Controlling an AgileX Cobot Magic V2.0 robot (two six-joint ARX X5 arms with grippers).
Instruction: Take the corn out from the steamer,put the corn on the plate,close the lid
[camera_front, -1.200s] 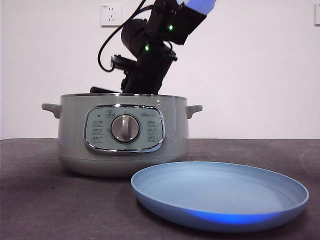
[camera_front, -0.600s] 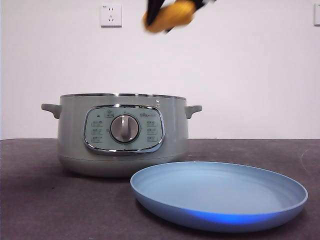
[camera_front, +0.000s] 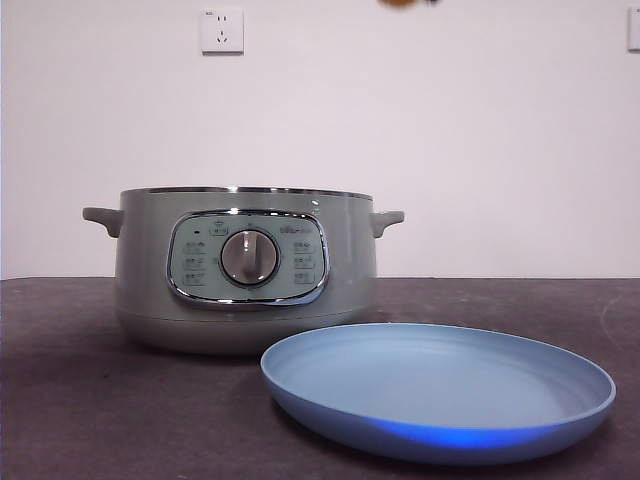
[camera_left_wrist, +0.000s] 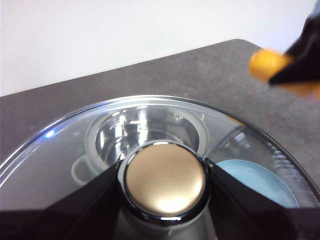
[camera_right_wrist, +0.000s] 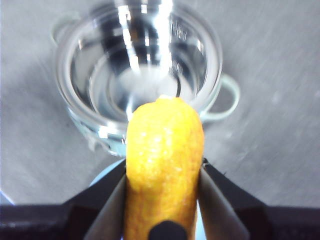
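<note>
The corn (camera_right_wrist: 165, 150), a yellow cob, is gripped between the jaws of my right gripper (camera_right_wrist: 162, 172), high above the open steamer (camera_right_wrist: 140, 75). Only its lower tip (camera_front: 400, 3) shows at the top edge of the front view. The sage-green steamer (camera_front: 245, 270) stands lidless on the table, its shiny inside empty. The blue plate (camera_front: 440, 385) lies just in front and to the right of it. My left gripper (camera_left_wrist: 165, 175) is shut on the knob (camera_left_wrist: 165, 187) of the glass lid (camera_left_wrist: 60, 160), held up in the air. The left wrist view also shows the corn (camera_left_wrist: 267, 64).
A dark grey table (camera_front: 60, 400) carries the steamer and plate, with a white wall and a socket (camera_front: 222, 30) behind. Through the lid's glass, the left wrist view shows the steamer (camera_left_wrist: 145, 130) and plate (camera_left_wrist: 250, 180) below.
My right gripper rose out of the steamer with the corn and kept climbing to the right, nearly leaving the front view's top edge. Steamer and plate stayed put.
</note>
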